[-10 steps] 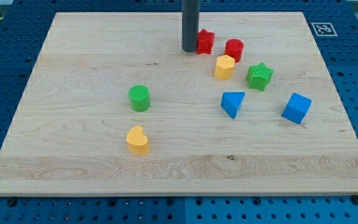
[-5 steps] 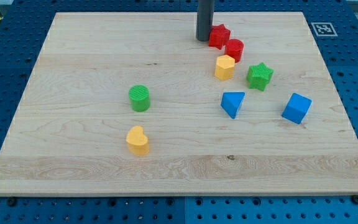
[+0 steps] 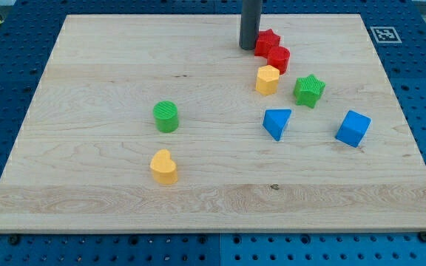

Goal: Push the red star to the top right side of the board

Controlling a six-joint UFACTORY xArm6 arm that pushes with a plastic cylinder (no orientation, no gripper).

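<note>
item: red star (image 3: 268, 41), near the counter's (image 3: 109, 66) top edge, right of centre, touching the red cylinder (image 3: 279, 58) just below-right of it; my tip (image 3: 248, 47) rests against the star's left side; there are no fingers on this rig, only the rod, holding nothing. step in hand, as judged: mid-push rightward, the star well short of the top right corner. next move calls for 1 steady push toward the view's right, keeping behind the star so it slips past the cylinder, not dragging it along.
</note>
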